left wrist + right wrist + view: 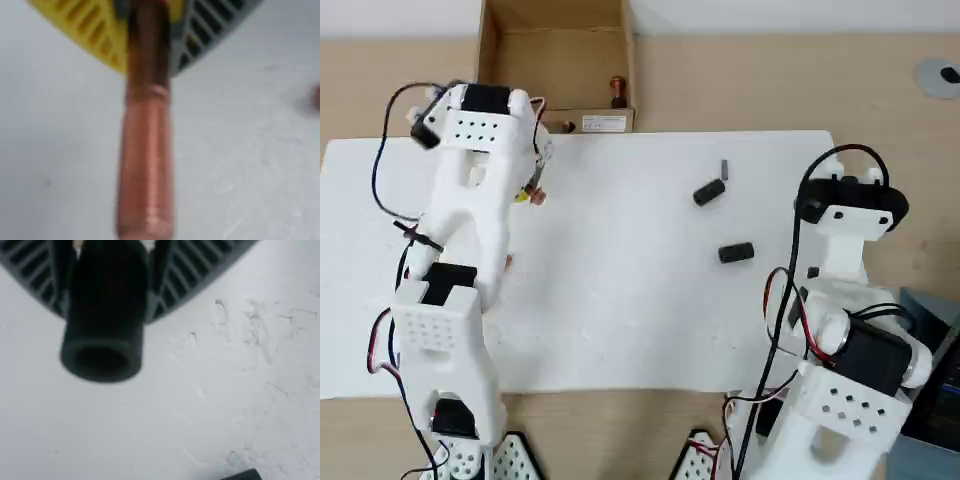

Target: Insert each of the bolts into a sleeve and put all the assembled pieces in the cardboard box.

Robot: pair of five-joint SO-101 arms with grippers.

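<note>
Copper-coloured bolt (147, 150), close under the left wrist camera, sat clamped in your left gripper (147, 70). Its yellow finger (85, 25) and grey finger (210, 25) were closed on the upper shank, and the free end pointed out over the white tabletop (260, 165). Your right gripper (107, 312) had its fingers (200, 270) closed around a black sleeve (102, 340), the open bore facing the wrist camera.

From the high view, your left arm (470, 200) stretched along the left side of the tabletop. Its far end lay near the back edge, just short of the cardboard box (490, 60). Your right arm (845, 220) stood at the tabletop's right edge, well apart from the left. Between the arms, nearer the right one, lay a loose sleeve (710, 192) and a second loose sleeve (736, 253), apart from each other. A small grey pin (725, 168) lay just beside the farther one. Inside the cardboard box, a copper-coloured piece (617, 92) stood against the right wall.
</note>
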